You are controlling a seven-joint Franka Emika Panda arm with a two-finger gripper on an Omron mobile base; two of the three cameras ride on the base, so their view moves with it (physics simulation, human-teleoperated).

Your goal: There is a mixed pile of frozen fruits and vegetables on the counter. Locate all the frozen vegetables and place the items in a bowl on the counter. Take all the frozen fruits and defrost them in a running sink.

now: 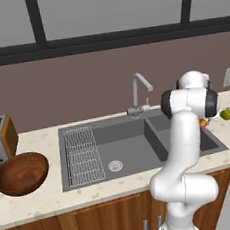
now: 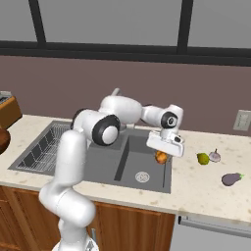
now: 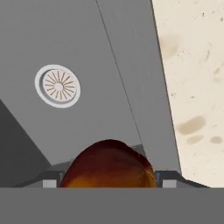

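My gripper [image 2: 163,155] is shut on the round orange fruit [image 2: 161,157], holding it above the right edge of the smaller basin of the dark grey sink [image 2: 128,169]. In the hand view the fruit [image 3: 109,164] sits between the fingertips [image 3: 168,179], with the basin's drain [image 3: 57,85] below. On the beige counter [image 2: 196,188] to the right lie the yellow-green pear-shaped fruit [image 2: 203,158], the whitish bulb [image 2: 214,156] and the purple eggplant [image 2: 231,179]. The brown wooden bowl [image 1: 21,173] stands left of the sink.
A curved silver tap [image 1: 139,92] rises behind the sink, and a wire rack [image 1: 83,155] lies in the large basin. A toaster [image 1: 0,139] stands behind the bowl. A wall outlet [image 2: 242,120] is on the backsplash at the right.
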